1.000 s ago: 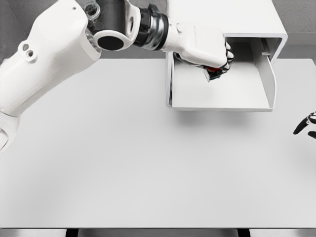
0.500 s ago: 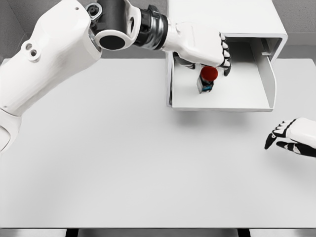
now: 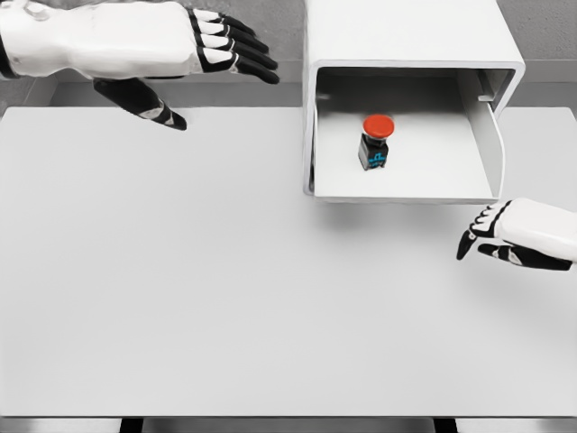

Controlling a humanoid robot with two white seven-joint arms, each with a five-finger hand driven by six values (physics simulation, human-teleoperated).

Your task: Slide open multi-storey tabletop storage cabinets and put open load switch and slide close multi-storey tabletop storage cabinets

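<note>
Load switch: the switch point(image 3: 375, 142) stands upright on the floor of my pulled-out drawer, red round button on top, dark body with a small blue mark on its front face. It sits near the middle of the drawer floor, apart from every wall, and nothing touches it.

Drawer: the white drawer point(image 3: 406, 185) is slid out toward me from the bottom of the cabinet, its front edge over the bench, its right side wall tall and angled in my view.

Cabinet: the white storage cabinet point(image 3: 406, 32) sits at the far edge of the bench, right of the middle; its flat top fills the upper part of my view.

My left robot hand: my left robot hand point(image 3: 212, 50) is up at the far left, well apart from the drawer, fingers stretched out straight and pointing toward the cabinet, thumb hanging down below the palm. It holds nothing.

My right robot hand: my right robot hand point(image 3: 509, 242) comes in at the right edge, just in front of the drawer's right corner and not touching it. Its fingers are loosely bent and it grips nothing.

Bench: the white bench point(image 3: 225, 298) carries the cabinet.
</note>
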